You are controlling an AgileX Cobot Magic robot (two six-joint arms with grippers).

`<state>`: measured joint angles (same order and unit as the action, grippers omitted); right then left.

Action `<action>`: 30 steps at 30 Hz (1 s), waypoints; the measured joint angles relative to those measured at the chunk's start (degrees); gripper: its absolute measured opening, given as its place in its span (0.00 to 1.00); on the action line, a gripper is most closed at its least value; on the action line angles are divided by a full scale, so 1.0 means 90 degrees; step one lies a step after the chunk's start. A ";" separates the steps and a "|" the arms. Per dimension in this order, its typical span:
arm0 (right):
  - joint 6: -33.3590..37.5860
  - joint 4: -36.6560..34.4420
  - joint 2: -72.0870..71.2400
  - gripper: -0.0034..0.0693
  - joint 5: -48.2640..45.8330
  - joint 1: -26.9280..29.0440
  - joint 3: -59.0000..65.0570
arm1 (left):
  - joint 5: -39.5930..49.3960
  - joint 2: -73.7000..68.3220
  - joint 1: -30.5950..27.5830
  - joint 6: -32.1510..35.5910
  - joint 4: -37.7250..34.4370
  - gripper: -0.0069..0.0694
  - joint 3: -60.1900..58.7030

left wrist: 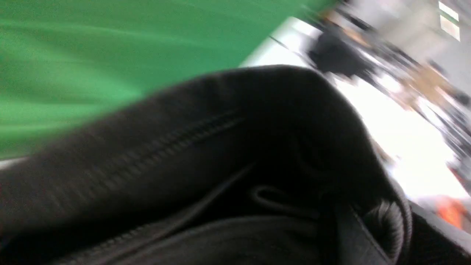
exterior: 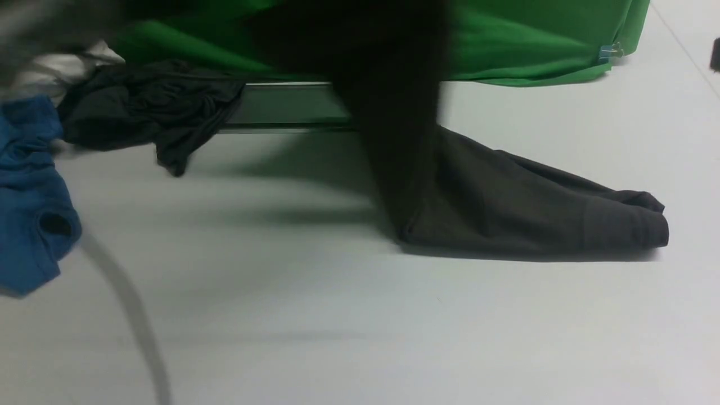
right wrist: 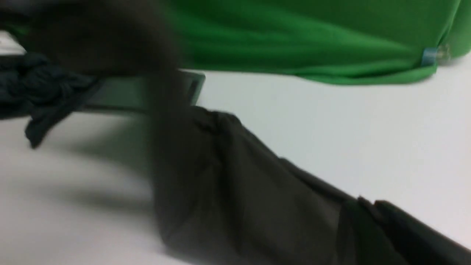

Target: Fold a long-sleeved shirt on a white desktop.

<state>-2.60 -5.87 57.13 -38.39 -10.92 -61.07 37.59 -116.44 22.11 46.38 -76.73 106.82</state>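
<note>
A: Shirt (exterior: 450, 191) status?
B: Partly off the desktop (exterior: 337, 315). A dark, blurred part hangs down from above the frame at centre in the front view. One sleeve (exterior: 540, 208) lies flat on the desktop, running right, cuff (exterior: 624, 225) at its end.
A: Grippers?
B: Neither shows in the front view. For the left gripper, its wrist view is filled with dark shirt fabric and a seam (left wrist: 176, 136); jaws hidden, can't tell if clamped or loose. The right gripper is closed and in sight in its wrist view, can't tell if it has cloth.
A: Anything else on there?
B: A grey-teal garment (exterior: 146, 107) bunched at far left by the green cloth (exterior: 534, 45), a blue garment (exterior: 28, 197) just beside it at the left edge. Both well apart from the sleeve.
</note>
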 joint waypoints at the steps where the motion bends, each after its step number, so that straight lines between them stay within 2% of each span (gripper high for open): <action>1: 0.0006 -0.0005 -0.0090 0.09 0.0003 0.0000 0.0000 | -0.0034 -0.0343 0.0528 0.0000 0.0000 0.24 0.0412; 3: 0.0005 -0.0005 -0.0232 0.10 0.0009 0.0000 0.0000 | -0.0168 -0.1057 0.1325 0.0000 0.0014 0.24 0.1008; 6: 0.0005 -0.0005 -0.0382 0.11 0.0003 0.0000 0.0000 | -0.0764 -0.2288 0.2345 -0.0157 0.0501 0.24 0.1752; 8: 0.0005 -0.0005 -0.0414 0.12 -0.0024 0.0000 0.0000 | -0.1016 -0.2868 0.2732 -0.0541 0.0876 0.24 0.2008; 12: 0.0025 -0.0005 -0.0415 0.13 -0.0158 0.0000 0.0000 | -0.1157 -0.3307 0.2959 -0.0975 0.1286 0.30 0.2204; 14: 0.0039 -0.0005 -0.0415 0.13 -0.0208 0.0000 0.0000 | -0.1230 -0.3278 0.2920 -0.1049 0.1413 0.39 0.2262; 15: 0.0038 -0.0005 -0.0415 0.13 -0.0208 0.0000 0.0000 | -0.1230 -0.3263 0.2904 -0.1058 0.1433 0.40 0.2262; 19: 0.0046 -0.0005 -0.0415 0.15 -0.0202 0.0000 0.0000 | -0.0843 -0.2667 0.2579 -0.1096 0.2060 0.73 0.2308; 20: 0.0046 -0.0005 -0.0415 0.15 -0.0195 0.0000 0.0000 | -0.0801 -0.2634 0.2559 -0.1096 0.2102 0.73 0.2308; 21: 0.0046 -0.0005 -0.0415 0.16 -0.0177 0.0000 0.0000 | -0.0523 -0.2402 0.2411 -0.1164 0.2420 0.84 0.2315; 22: 0.0046 -0.0005 -0.0415 0.16 -0.0171 0.0000 0.0000 | -0.0262 -0.2199 0.2286 -0.1294 0.2783 0.90 0.2320; 23: 0.0046 -0.0005 -0.0415 0.17 -0.0165 0.0000 0.0000 | -0.0044 -0.2044 0.2176 -0.1506 0.3139 0.94 0.2328; 24: 0.0046 -0.0005 -0.0415 0.18 -0.0165 0.0000 0.0000 | 0.0293 -0.1789 0.1987 -0.2008 0.3868 0.97 0.2357; 25: 0.0046 -0.0005 -0.0415 0.18 -0.0165 0.0000 0.0000 | 0.0410 -0.1756 0.1920 -0.2215 0.3977 0.97 0.2356; 26: 0.0067 -0.0005 -0.0415 0.18 -0.0165 0.0000 0.0000 | 0.0848 -0.1565 0.1696 -0.2889 0.4750 0.99 0.2383; 28: 0.0075 -0.0005 -0.0415 0.19 -0.0162 0.0000 0.0000 | 0.1607 -0.1440 0.1175 -0.4056 0.5746 1.00 0.2402; 30: 0.0080 -0.0005 -0.0415 0.20 -0.0162 0.0000 0.0000 | 0.2008 -0.1470 0.0945 -0.4357 0.6023 1.00 0.2402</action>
<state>-1.88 -5.92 53.40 -39.85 -10.92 -61.07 55.66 -129.67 30.61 7.16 -22.52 128.44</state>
